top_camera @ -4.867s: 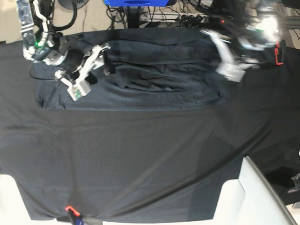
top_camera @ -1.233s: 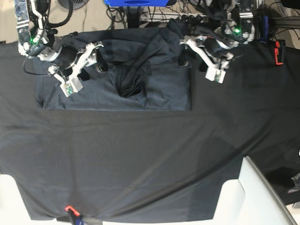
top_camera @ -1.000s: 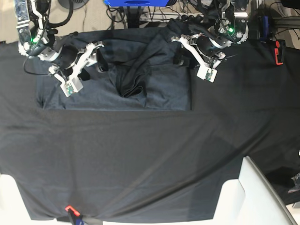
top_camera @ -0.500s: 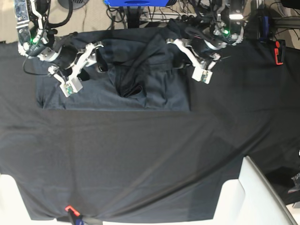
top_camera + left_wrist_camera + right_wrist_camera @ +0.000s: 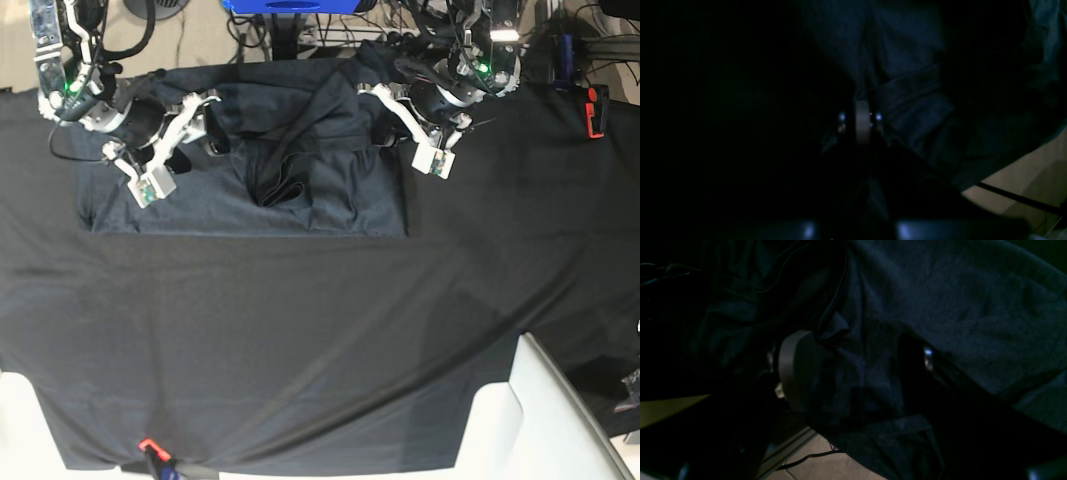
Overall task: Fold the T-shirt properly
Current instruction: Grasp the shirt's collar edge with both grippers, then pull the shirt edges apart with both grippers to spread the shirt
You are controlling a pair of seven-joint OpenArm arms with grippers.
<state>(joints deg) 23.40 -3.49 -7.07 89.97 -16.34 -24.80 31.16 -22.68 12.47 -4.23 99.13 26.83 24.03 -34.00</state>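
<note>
The dark grey T-shirt lies at the far side of the table, bunched into folds near its middle. My left gripper is at the shirt's upper right part. In the left wrist view the left gripper is shut, with a hemmed fold of the T-shirt pinched at its tips. My right gripper hovers over the shirt's upper left part. The right wrist view shows this gripper open, fingers wide apart, with rumpled T-shirt cloth lying between them.
A black table cloth covers the table. A red clip sits at the far right and an orange one at the near edge. A white panel stands at the near right. Cables and a blue object lie behind the table.
My left gripper has shut on the shirt's right part and shifted slightly left, wrinkling the cloth beside it. The right arm has stayed where it was.
</note>
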